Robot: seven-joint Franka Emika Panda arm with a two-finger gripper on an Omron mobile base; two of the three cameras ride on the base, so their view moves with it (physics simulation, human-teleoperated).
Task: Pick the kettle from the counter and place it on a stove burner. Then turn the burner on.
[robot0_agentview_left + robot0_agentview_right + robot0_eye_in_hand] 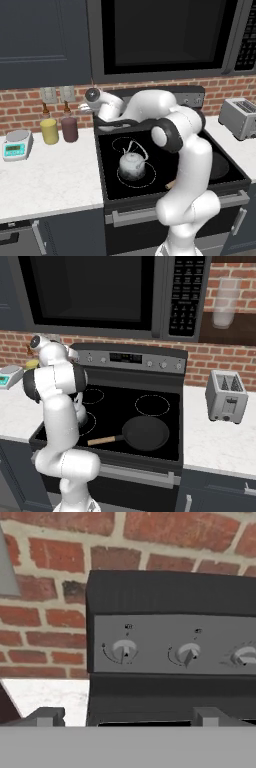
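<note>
The small round kettle (132, 166) looks like mottled silvery metal with a thin wire handle, standing on glossy black glass cooktop (165, 165) beside a faintly speckled white stone counter (45, 177), while the flat black frying pan (145, 433) has a pale wooden handle and the stove's grey control panel (175, 644) looks matt, backed by rough red brick wall (45, 612).

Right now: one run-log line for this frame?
kettle: on stove burner | gripper: open, facing leftmost knob, no contact | burner-on: pending
</note>
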